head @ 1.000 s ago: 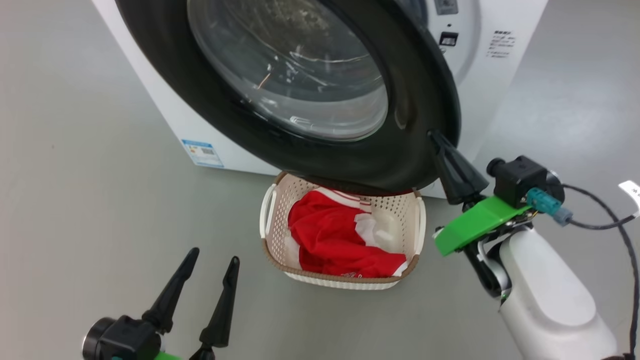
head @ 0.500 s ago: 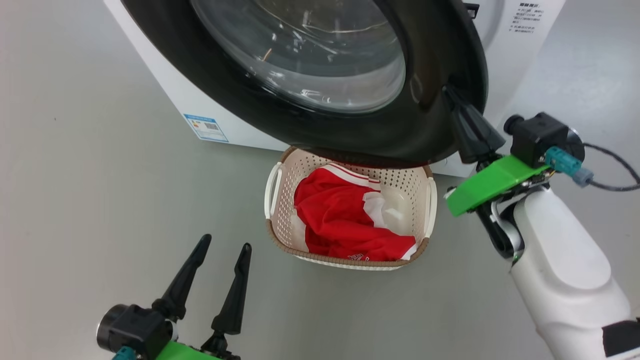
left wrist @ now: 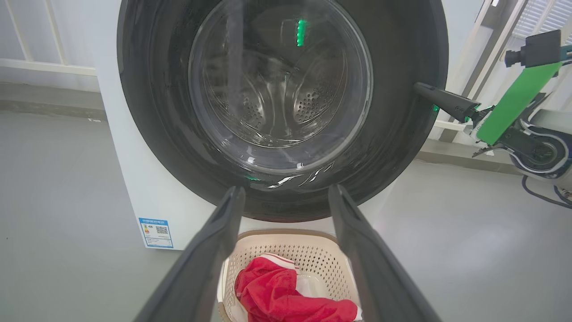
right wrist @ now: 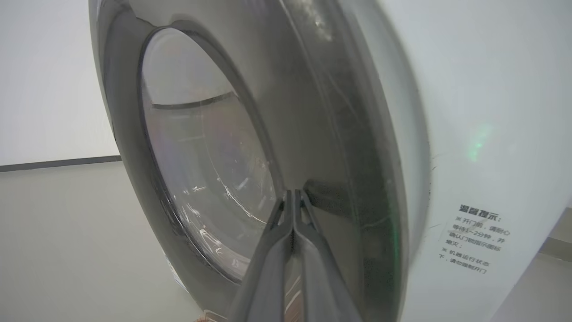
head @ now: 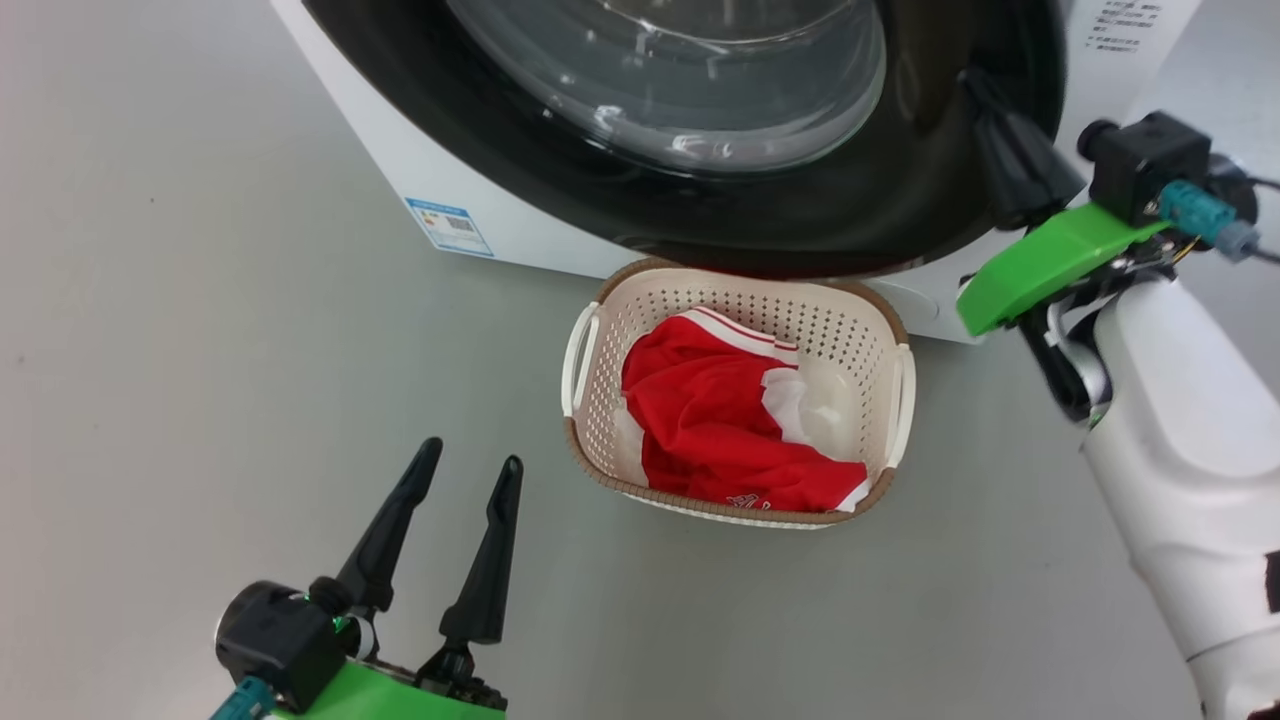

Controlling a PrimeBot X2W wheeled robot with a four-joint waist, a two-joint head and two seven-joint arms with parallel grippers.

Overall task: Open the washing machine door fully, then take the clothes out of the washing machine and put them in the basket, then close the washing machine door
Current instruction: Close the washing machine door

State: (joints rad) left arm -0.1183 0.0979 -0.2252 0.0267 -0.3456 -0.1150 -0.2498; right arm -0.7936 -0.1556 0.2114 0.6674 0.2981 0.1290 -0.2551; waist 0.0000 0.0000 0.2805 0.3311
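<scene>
The washing machine door (head: 760,230), a black rim around a glass bowl, stands partly open at the front of the white washing machine (head: 530,245). My right gripper (head: 972,82) is shut with nothing in it. Its tips press on the right side of the door rim, as the right wrist view shows for the gripper (right wrist: 292,193) and the door (right wrist: 313,112). The basket (head: 600,400) stands on the floor just below the door and holds red and white clothes (head: 710,420). My left gripper (head: 472,455) hangs open and empty to the basket's lower left. In the left wrist view its fingers frame the basket (left wrist: 286,250).
Grey floor spreads out on all sides of the basket. A blue sticker (head: 448,226) marks the machine's lower front corner. A white wall and window rails (left wrist: 44,67) stand behind the machine. My right forearm (head: 1180,440) reaches up along the right edge.
The door has swung in toward the machine with my shut right gripper following on its rim. The head camera has shifted. The left gripper stays open.
</scene>
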